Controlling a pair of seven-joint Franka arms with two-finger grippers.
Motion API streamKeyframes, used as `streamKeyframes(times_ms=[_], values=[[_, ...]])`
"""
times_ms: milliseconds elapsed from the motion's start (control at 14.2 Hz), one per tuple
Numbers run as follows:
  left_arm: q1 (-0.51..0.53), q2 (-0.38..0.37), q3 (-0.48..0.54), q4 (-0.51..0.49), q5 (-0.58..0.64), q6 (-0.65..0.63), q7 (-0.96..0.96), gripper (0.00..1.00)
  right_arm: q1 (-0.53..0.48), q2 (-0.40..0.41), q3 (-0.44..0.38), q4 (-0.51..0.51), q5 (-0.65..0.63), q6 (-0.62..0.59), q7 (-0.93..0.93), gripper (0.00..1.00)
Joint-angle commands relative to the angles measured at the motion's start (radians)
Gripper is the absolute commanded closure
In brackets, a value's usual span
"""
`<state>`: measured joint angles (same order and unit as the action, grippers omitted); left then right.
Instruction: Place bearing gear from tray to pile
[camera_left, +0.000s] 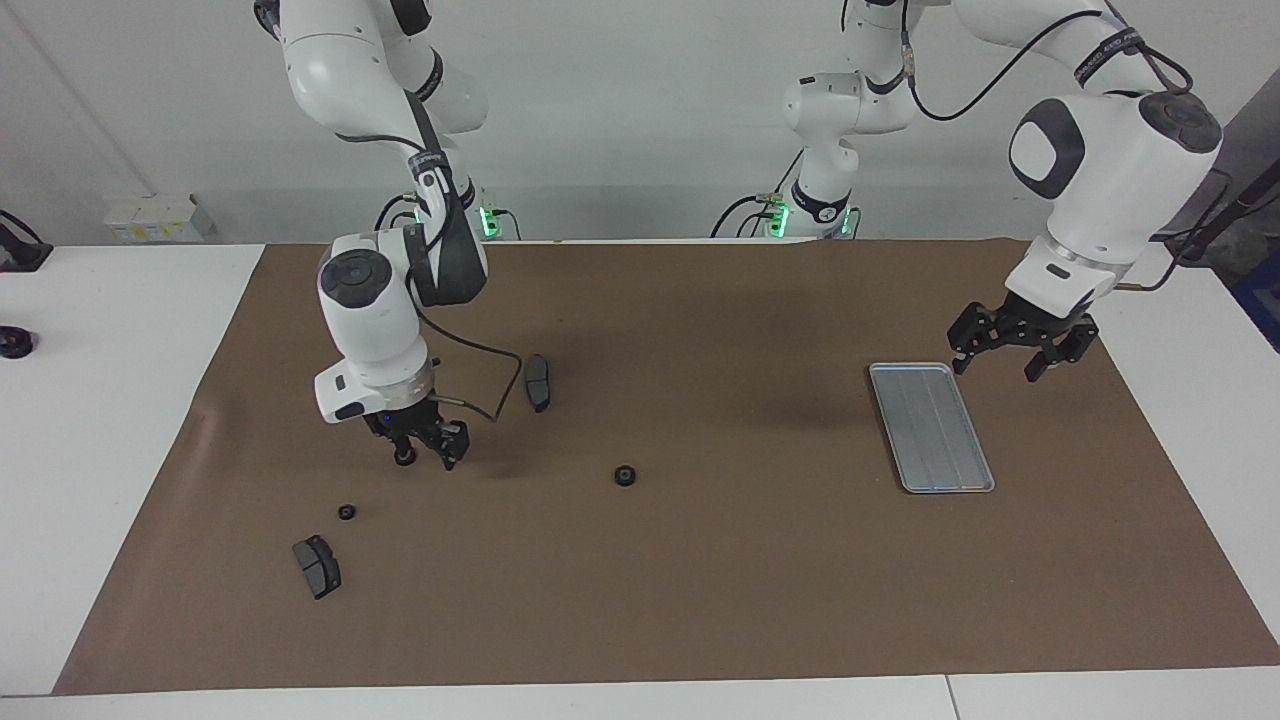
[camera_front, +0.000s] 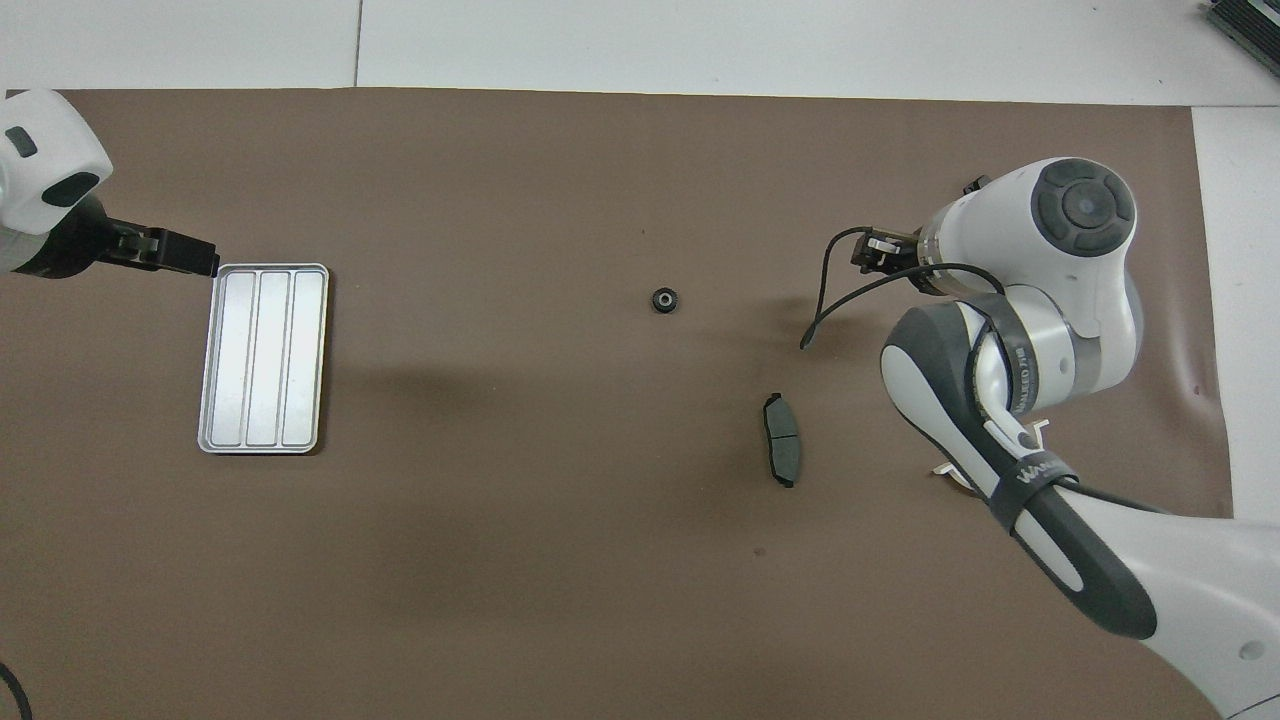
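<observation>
Across the table lies a brown mat (camera_left: 700, 580), and toward the left arm's end of it sits the tray (camera_left: 932, 428), a ridged silver rectangle with nothing in it. The left arm bends high over that end, its left gripper (camera_left: 1011, 352) hanging in the air just off the tray's corner farthest from the robots, jaws spread wide and holding nothing. The right arm reaches down well apart from the tray, toward the right arm's end of the mat; its right gripper (camera_left: 426, 455) hangs low over the mat with its fingers parted and nothing visibly between them. One brake pad (camera_left: 538, 382) lies between the right gripper and the tray, a second brake pad (camera_left: 317, 567) farther from the robots. A bearing gear (camera_left: 624, 476) rests on the mat between the tray and the right gripper, apart from both. Another small gear (camera_left: 346, 512) sits near the second pad.
</observation>
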<state>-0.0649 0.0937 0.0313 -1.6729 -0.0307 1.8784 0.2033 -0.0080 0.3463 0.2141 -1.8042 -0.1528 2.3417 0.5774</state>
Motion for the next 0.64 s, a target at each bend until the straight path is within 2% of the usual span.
streamKeyframes(times_ms=[0,353,564], values=[[-0.024,-0.089,-0.005,-0.024,0.034,-0.079,0.004,0.0,0.066,0.025,0.005,0.017,0.009,0.114,-0.004,0.26],[-0.038,-0.15,-0.024,-0.018,0.031,-0.16,-0.005,0.0,0.195,0.054,0.005,0.069,-0.036,0.175,-0.002,0.27],[-0.035,-0.17,-0.022,-0.025,0.029,-0.195,-0.005,0.0,0.262,0.138,0.004,0.097,-0.161,0.211,0.009,0.31]])
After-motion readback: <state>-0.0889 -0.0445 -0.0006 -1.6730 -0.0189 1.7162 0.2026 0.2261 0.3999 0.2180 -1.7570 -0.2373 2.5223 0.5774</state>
